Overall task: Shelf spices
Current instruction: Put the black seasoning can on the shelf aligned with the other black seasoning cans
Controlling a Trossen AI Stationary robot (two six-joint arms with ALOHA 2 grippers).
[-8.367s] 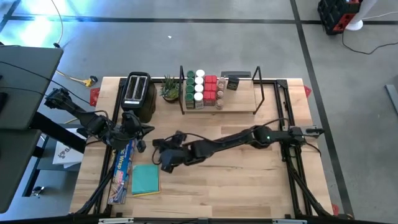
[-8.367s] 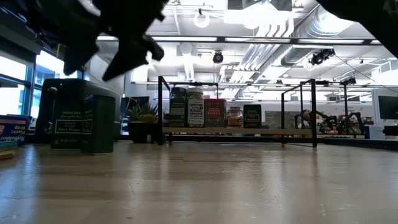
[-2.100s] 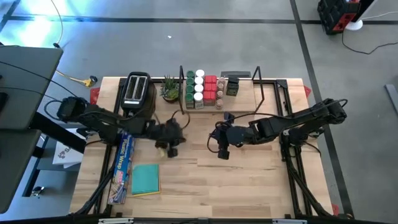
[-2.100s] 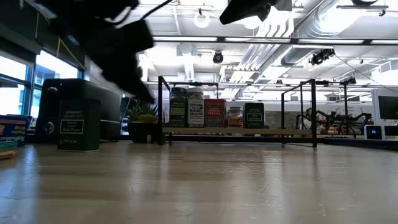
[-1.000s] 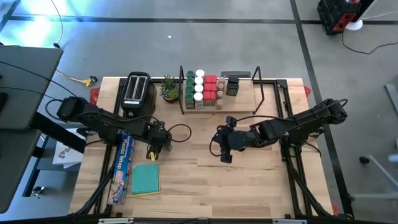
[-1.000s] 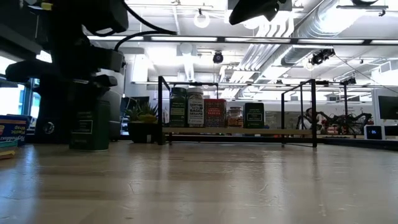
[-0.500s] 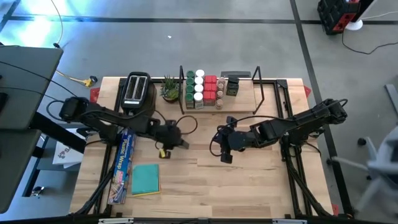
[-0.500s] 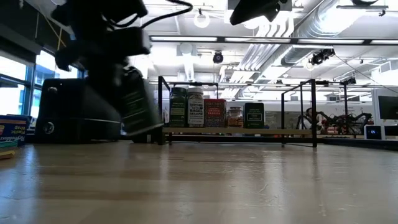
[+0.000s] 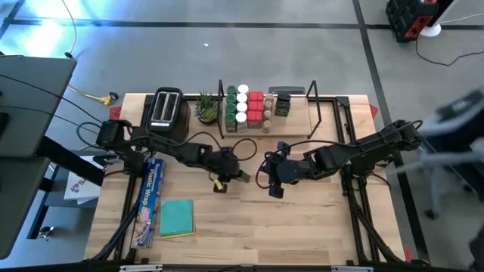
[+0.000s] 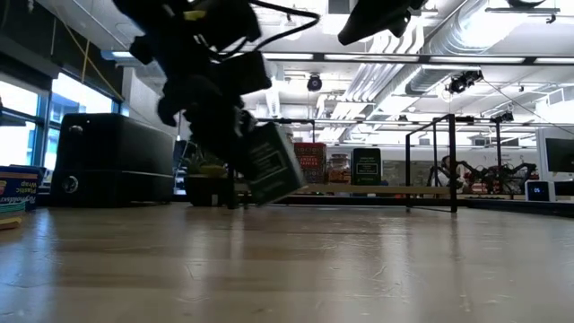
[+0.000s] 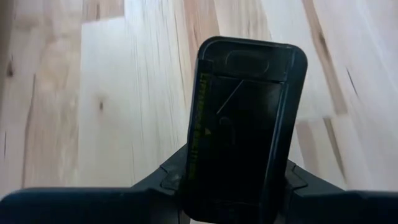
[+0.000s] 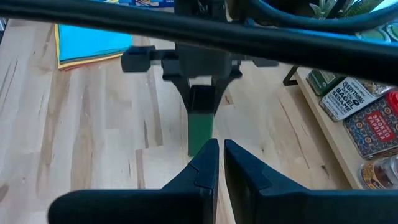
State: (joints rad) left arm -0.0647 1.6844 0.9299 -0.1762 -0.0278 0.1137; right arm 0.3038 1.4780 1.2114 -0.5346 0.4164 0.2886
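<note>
Clearly, a dark rectangular tin is pinched between the jaws of the left gripper and carried tilted above the table, clear of the wood, as the low view shows. From the left wrist, the tin is seen standing out past the fingers, which press on its two broad sides. The shelf lies just beyond these jaws, with the other spices gathered at its end nearest the potted plant and the toaster.

The right gripper is held over the table just beside the left one, its jaws pressed together on nothing; the held tin is seen directly ahead of its fingertips. A teal pad and a long box are left well behind the left jaws.
</note>
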